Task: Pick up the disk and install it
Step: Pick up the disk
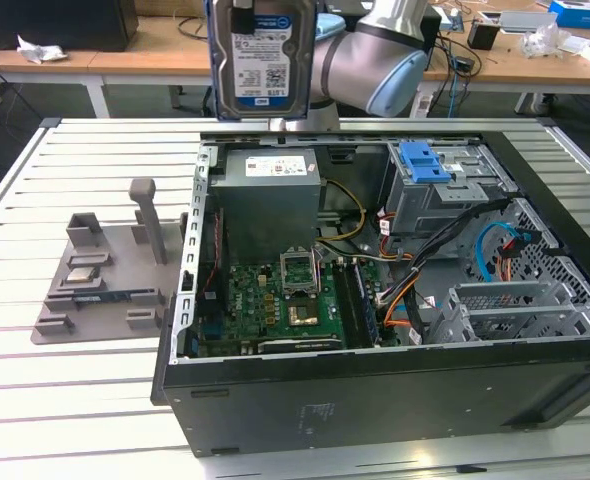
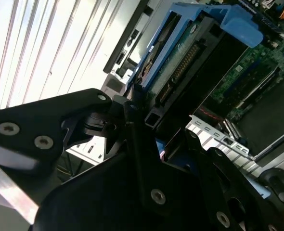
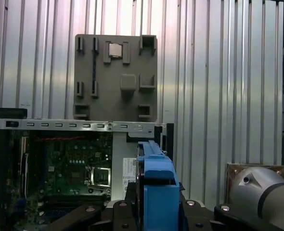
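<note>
Exterior view overlooks the case; both wrist views share the disk.

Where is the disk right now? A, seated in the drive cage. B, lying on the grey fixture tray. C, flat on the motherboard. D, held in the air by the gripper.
D: the exterior view shows the disk upright above the open computer case, clamped in the gripper.

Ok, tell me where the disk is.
In the exterior view the disk hangs upright in the gripper at top centre, above the case's power-supply box.
</note>
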Controlling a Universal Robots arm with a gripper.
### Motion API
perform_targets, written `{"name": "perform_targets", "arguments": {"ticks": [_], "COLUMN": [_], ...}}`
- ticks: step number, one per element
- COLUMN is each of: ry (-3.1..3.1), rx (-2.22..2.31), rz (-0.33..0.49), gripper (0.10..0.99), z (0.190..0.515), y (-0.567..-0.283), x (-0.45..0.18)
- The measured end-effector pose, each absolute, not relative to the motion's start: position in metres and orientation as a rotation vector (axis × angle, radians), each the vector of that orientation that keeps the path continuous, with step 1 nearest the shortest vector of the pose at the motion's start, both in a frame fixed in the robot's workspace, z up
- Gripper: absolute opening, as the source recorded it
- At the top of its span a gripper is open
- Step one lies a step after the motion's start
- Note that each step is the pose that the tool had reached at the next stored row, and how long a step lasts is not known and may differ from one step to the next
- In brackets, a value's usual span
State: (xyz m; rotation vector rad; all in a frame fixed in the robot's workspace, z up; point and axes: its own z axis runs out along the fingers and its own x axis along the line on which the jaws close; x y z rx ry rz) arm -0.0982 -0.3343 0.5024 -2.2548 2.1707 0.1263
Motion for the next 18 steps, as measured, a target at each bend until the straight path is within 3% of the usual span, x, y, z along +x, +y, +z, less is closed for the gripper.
{"name": "perform_targets", "arguments": {"ticks": [18], "ry": [2.174], "rx": [-2.258], "rz": [0.134], "gripper": [0.369], "z": [0.499], "y": [-0.334], "x": [0.012]}}
